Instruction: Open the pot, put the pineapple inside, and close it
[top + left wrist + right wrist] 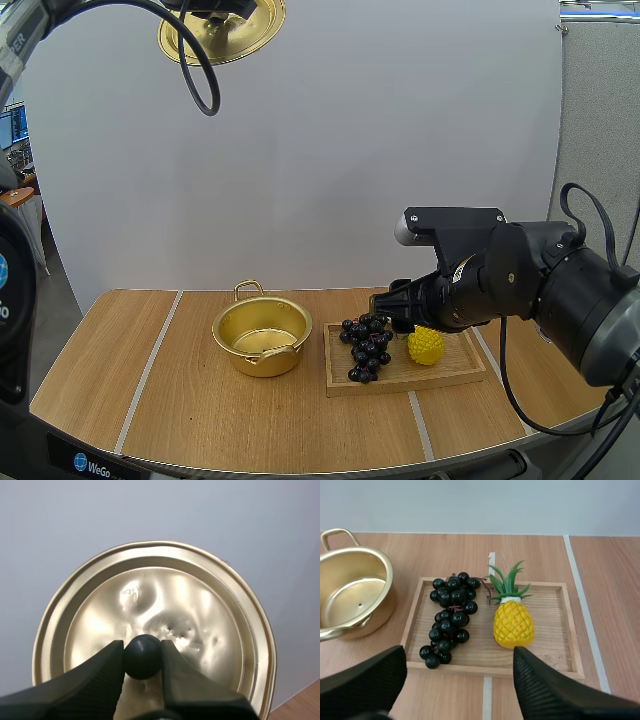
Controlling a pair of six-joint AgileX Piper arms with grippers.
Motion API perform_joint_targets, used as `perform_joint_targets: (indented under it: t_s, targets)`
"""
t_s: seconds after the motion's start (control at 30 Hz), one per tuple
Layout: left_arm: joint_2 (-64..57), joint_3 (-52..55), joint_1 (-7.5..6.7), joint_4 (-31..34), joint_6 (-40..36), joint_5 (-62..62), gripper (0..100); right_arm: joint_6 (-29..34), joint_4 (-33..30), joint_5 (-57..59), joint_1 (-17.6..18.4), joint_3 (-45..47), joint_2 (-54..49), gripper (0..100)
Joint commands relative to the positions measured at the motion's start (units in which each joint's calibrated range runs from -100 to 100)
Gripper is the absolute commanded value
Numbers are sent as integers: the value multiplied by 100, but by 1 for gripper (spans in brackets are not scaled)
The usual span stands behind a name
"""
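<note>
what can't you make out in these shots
High view: the lid is cut off by the upper edge.
High view: the right arm hides the pineapple's crown.
Left wrist view: the left gripper covers the lid's near rim.
Right wrist view: the pot is cut off by the frame edge.

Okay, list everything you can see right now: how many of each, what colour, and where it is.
pot: one, gold, open, on the table to the left of the tray in the high view
lid: one, gold with a black knob, held high above the table
grapes: one bunch, dark, on the tray beside the pineapple
pineapple: one, yellow with green leaves, on the tray
tray: one, wooden, on the table beside the pot
table: one, light wood
left end effector: one, black, shut on the lid's knob
right end effector: one, black, open, above the tray
</note>
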Motion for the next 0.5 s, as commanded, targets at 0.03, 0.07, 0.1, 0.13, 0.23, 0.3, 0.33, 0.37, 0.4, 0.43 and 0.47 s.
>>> perform_joint_targets:
  t_s: [0.03,0.07,0.1,0.13,0.23,0.3,0.33,0.37,0.4,0.43,0.47]
  targets:
    - [-23,-42,-11,14,-57,-37,0,109,-304,-151,-80,-35,490,100]
    - [-23,-42,-11,14,-57,-37,0,109,-364,-262,-109,-35,617,100]
    - [-23,-42,-11,14,-57,-37,0,109,-412,-386,-156,-35,786,100]
    - [-23,-42,-11,14,-57,-37,0,109,-444,-524,-222,-47,988,100]
    - [-23,-42,-11,14,-57,-37,0,35,-482,-748,-401,-107,1479,100]
    - [-23,-42,-11,14,-57,-37,0,-64,-460,-881,-530,-250,1872,100]
    - [-23,-42,-11,14,-57,-37,0,-127,-415,-941,-586,-342,2065,100]
    - [-23,-42,-11,14,-57,-37,0,-247,-309,-958,-623,-423,2208,100]
    - [-23,-42,-11,14,-57,-37,0,-403,-149,-979,-655,-531,2375,100]
    - [-23,-42,-11,14,-57,-37,0,-606,52,-979,-701,-638,2565,100]
    - [-23,-42,-11,14,-57,-37,0,-801,262,-979,-724,-740,2678,100]
